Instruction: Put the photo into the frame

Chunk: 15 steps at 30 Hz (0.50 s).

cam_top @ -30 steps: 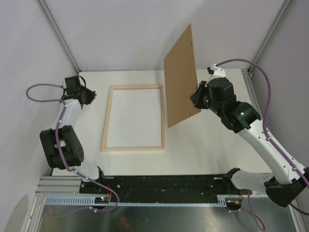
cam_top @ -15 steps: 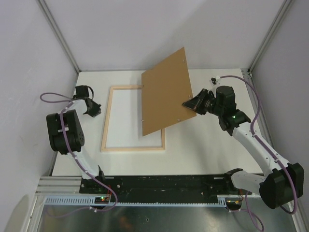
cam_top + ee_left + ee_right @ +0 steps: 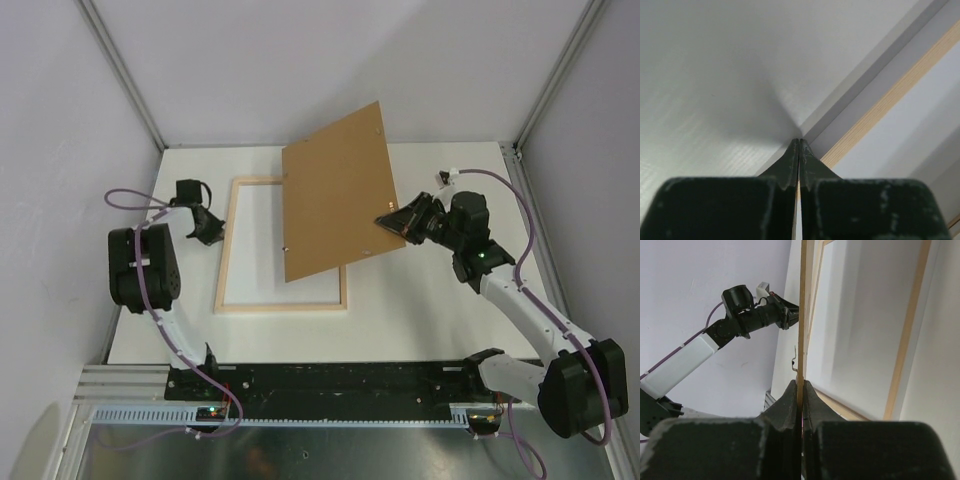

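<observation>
Overhead view of a white table (image 3: 430, 320) with two robot arms reaching in from the bottom edge.

The frame (image 3: 280, 306) lies flat at centre left, pale wood side up. A plain brown backing board (image 3: 335, 190) hangs tilted above it, covering the frame's upper right part. A second ago this board stood almost upright, off to the right of the frame. It has since swung down and leftward over the opening, so it looks about to be laid in as the closing layer.

The right gripper (image 3: 392, 222) pinches the board's right edge, fingers clamped tight on it.

The left gripper (image 3: 212, 236) has travelled from the table's upper left to just beside the frame's left rail. Its fingers have snapped together and hold nothing. It pushes the frame to the right.

The photo cannot be seen as a picture anywhere. The frame's opening shows plain white, and I cannot tell whether that is the print lying face down.

Count: one frame, one backing board, two arms, two grippers, no visible print.
</observation>
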Each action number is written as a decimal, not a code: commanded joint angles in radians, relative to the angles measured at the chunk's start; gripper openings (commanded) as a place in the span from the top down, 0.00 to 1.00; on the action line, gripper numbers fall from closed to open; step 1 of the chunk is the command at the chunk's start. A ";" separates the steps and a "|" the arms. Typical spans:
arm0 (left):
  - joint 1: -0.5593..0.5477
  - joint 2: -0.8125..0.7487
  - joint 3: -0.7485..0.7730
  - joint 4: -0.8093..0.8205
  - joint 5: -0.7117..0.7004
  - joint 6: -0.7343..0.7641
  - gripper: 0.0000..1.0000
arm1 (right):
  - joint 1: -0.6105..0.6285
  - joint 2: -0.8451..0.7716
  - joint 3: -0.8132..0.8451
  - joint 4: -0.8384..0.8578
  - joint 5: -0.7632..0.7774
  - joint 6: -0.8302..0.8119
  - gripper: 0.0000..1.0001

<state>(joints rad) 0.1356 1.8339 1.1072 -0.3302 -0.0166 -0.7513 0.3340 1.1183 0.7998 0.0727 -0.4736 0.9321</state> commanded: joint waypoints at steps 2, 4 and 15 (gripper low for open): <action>-0.097 0.015 -0.032 -0.004 0.022 -0.020 1.00 | -0.023 -0.039 -0.014 0.181 -0.033 0.010 1.00; -0.135 0.012 -0.039 -0.004 0.036 -0.033 1.00 | -0.032 -0.036 -0.024 0.182 -0.038 0.006 1.00; -0.288 -0.020 -0.040 -0.002 0.078 -0.064 1.00 | -0.073 -0.048 -0.097 0.200 -0.070 -0.012 1.00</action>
<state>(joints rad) -0.1020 1.8332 1.0878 -0.3008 0.0338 -0.7963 0.2760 1.1179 0.7090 0.1101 -0.4919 0.9306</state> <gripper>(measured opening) 0.004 0.033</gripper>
